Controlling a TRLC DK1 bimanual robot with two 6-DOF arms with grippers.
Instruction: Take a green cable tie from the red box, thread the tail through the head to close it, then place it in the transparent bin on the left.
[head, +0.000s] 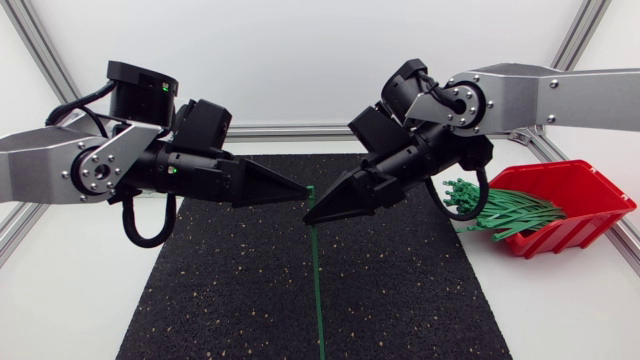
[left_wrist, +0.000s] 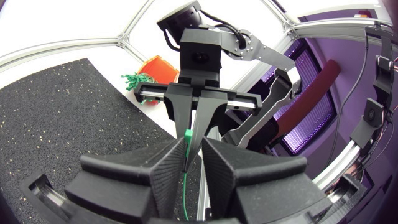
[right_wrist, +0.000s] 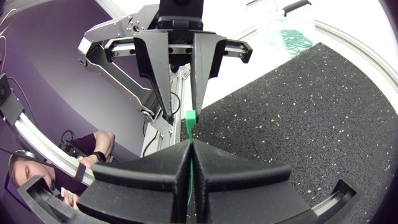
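A green cable tie (head: 317, 280) hangs over the black mat, its head (right_wrist: 190, 116) just above the fingertips of my right gripper (head: 308, 215), which is shut on the strap right under the head. My left gripper (head: 303, 190) faces it tip to tip from the left. Its fingers stand slightly apart, with the tie's head (left_wrist: 188, 134) at the gap between their tips, so it is open. Through that gap the hanging strap (left_wrist: 185, 186) shows. The red box (head: 570, 205) with several green ties (head: 500, 212) sits at the right. The transparent bin (right_wrist: 286, 31), with green ties in it, stands beyond the mat.
A black speckled mat (head: 400, 290) covers the middle of the white table. Aluminium frame rails (head: 40, 50) run along the table's back and sides. The red box (left_wrist: 158, 67) shows behind my right arm in the left wrist view.
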